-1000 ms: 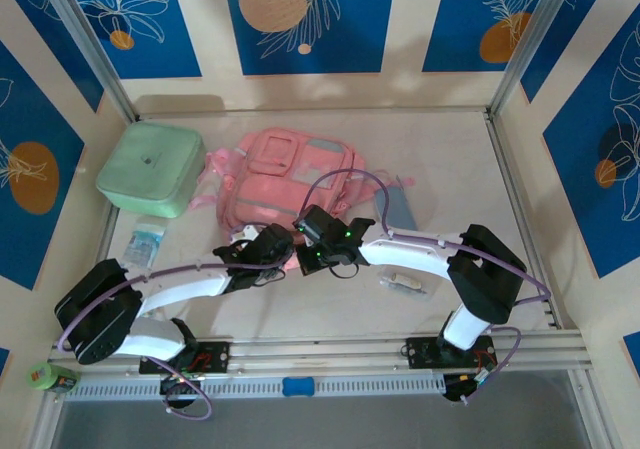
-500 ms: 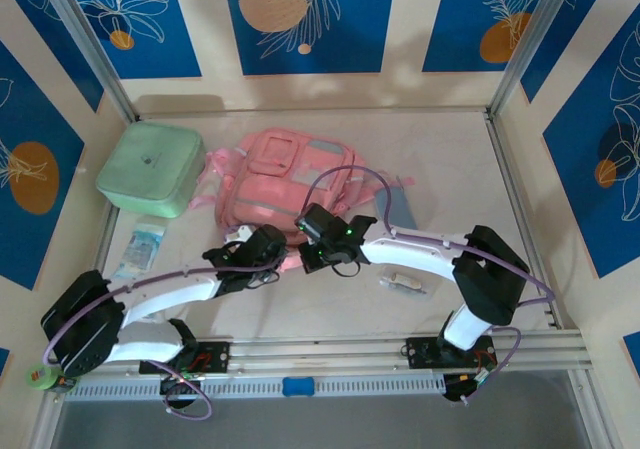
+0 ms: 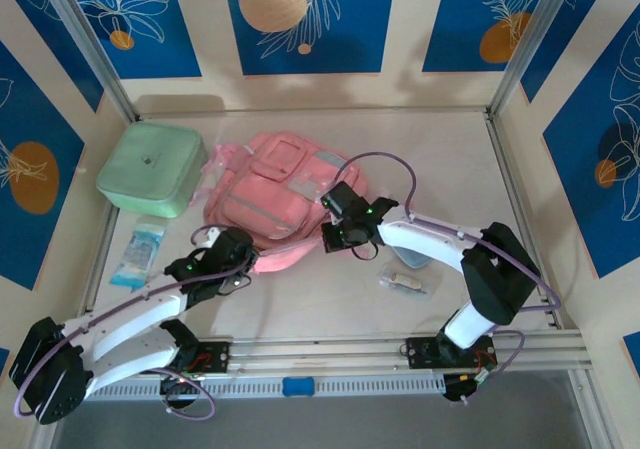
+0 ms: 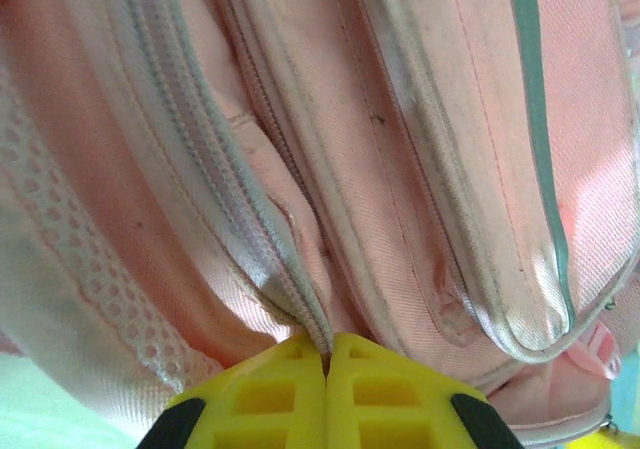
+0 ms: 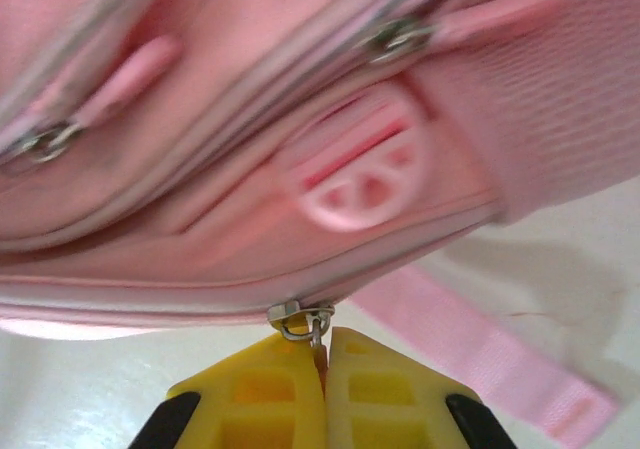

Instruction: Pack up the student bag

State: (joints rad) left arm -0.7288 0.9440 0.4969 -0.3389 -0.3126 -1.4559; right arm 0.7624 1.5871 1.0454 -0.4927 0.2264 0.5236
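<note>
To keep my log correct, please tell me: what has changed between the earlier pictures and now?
The left arm drew back toward its base, and the left fingers closed on the student bag at a zipper seam. The right fingers, still shut on a zipper pull, moved a little to the right. The bag turned, its near edge pulled leftward. The mint-green box stayed in place.

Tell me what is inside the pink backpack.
Nothing inside shows. The zips in view on the student bag are closed, so pink fabric covers any contents. The right tool pinches a zip pull at its edge.
</note>
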